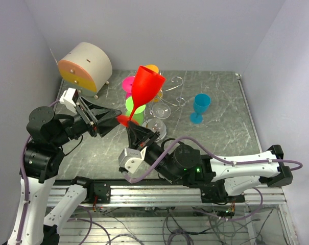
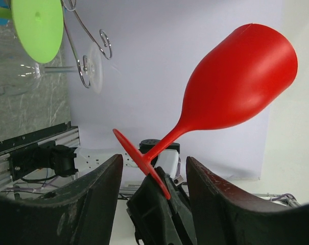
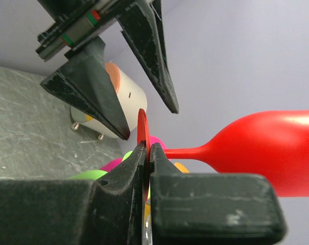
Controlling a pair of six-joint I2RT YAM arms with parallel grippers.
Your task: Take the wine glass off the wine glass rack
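The red wine glass [image 1: 146,87] is held in the air, tilted, off the wine glass rack [image 1: 170,98]. My right gripper [image 1: 130,126] is shut on the rim of its flat foot, and the right wrist view shows the thin red disc pinched between the pads of this gripper [image 3: 149,150]. My left gripper [image 1: 117,119] stands open at the same foot, one finger on each side of the disc. In the left wrist view the glass [image 2: 236,87] rises to the right above the open left gripper [image 2: 154,164].
Green [image 1: 135,106], pink [image 1: 128,84] and orange [image 1: 153,68] glasses and a clear one hang on the rack behind the red glass. A blue glass [image 1: 200,107] stands on the table to the right. A round cream box [image 1: 85,65] sits at the back left.
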